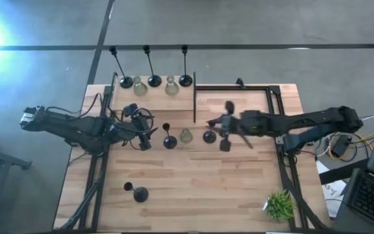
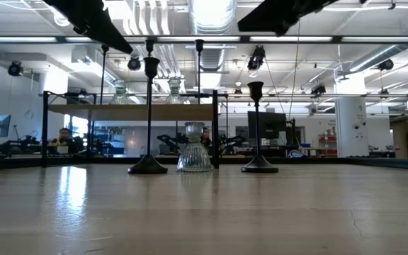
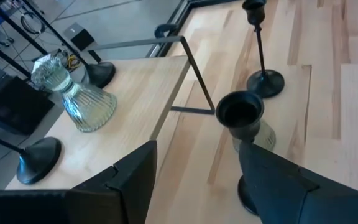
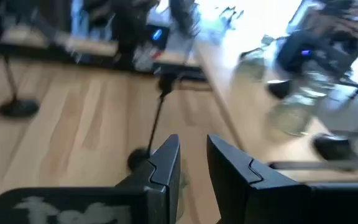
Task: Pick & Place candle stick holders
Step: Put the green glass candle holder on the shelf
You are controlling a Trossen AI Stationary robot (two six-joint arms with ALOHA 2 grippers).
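Three candle stick holders stand on their bases in a row at mid-table: a tall black one (image 1: 169, 141), a pale glass one (image 1: 186, 135) and a shorter black one (image 1: 210, 136). They also show in the low view: the tall black one (image 2: 148, 113), the glass one (image 2: 194, 150) and the shorter black one (image 2: 258, 127). My left gripper (image 1: 148, 135) is open and empty just left of the tall black one, whose cup (image 3: 240, 112) is close ahead of its fingers (image 3: 135, 174). My right gripper (image 4: 193, 165), blurred, hovers by the shorter black holder (image 4: 156, 118), narrowly open and empty.
A raised shelf (image 1: 154, 97) at the back left carries three tall black holders (image 1: 154, 80) and two glass ones (image 1: 171, 86). Another black holder (image 1: 140, 194) is near the front left. A small potted plant (image 1: 279, 205) stands at the front right. Black frame bars (image 1: 195, 97) edge the shelf.
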